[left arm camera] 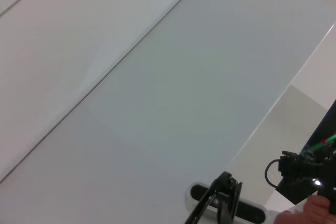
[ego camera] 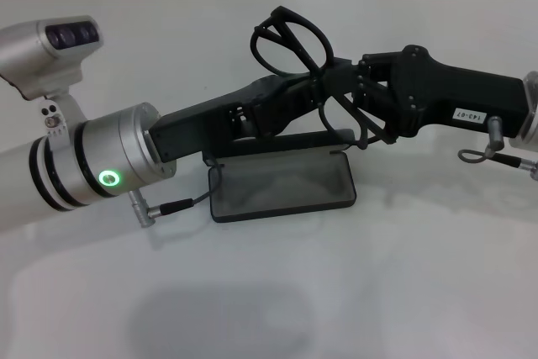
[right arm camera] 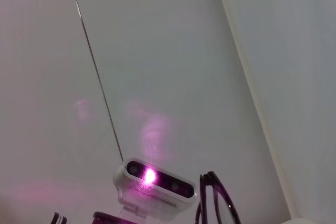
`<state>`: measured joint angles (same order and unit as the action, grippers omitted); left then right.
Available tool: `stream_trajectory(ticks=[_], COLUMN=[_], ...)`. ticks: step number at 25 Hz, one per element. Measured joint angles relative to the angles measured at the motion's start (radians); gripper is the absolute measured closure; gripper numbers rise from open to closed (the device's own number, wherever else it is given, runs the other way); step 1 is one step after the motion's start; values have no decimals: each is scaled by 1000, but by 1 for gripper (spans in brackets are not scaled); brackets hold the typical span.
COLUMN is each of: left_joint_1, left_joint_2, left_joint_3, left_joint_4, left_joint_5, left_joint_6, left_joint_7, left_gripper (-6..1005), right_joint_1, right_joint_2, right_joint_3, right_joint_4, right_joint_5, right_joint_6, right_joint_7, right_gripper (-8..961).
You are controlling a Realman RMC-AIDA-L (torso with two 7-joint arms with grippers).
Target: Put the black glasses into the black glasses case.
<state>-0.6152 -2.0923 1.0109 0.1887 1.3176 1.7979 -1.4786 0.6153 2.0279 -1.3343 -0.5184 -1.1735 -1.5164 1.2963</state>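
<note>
White desk (ego camera: 378, 292); both tools meet directly above open black glasses case (ego camera: 282, 187); black glasses (ego camera: 294, 39) held aloft between left tool (ego camera: 315, 90) and right tool (ego camera: 357, 98); grip states: both closed.

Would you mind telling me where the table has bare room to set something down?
The white table is bare in front of the black glasses case and along the far edge behind it. It is crowded above the case, where the left gripper and right gripper meet around the black glasses.

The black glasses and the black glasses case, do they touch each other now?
Apart. In the head view the black glasses are held up between both grippers, clearly above the open black glasses case on the table.
</note>
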Motion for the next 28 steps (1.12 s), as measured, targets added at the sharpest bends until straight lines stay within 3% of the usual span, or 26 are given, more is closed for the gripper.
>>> stream_trajectory(ticks=[11, 18, 22, 26, 27, 28], left_joint_1=[4, 66, 85, 119, 154, 154], left_joint_2=[1, 15, 40, 86, 104, 104], left_joint_3=[1, 8, 8, 7, 6, 6], left_joint_4=[0, 96, 117, 158, 197, 197], left_joint_5=[0, 41, 81, 183, 219, 219], left_joint_6=[2, 3, 3, 3, 4, 4], left_joint_7=[1, 8, 8, 72, 143, 143], left_gripper=[988, 988, 987, 987, 987, 987], right_joint_1=[-8, -15, -22, -30, -36, -45], right_joint_2=[0, -5, -8, -13, -14, -14], right_joint_3=[3, 36, 61, 62, 61, 60], right_joint_4=[-1, -6, -8, -37, -62, -89], right_joint_5=[12, 25, 25, 2, -21, -48], right_joint_6=[0, 17, 25, 27, 25, 24], right_joint_7=[-3, -13, -36, -97, -117, -130], right_gripper=[891, 891, 890, 890, 890, 890])
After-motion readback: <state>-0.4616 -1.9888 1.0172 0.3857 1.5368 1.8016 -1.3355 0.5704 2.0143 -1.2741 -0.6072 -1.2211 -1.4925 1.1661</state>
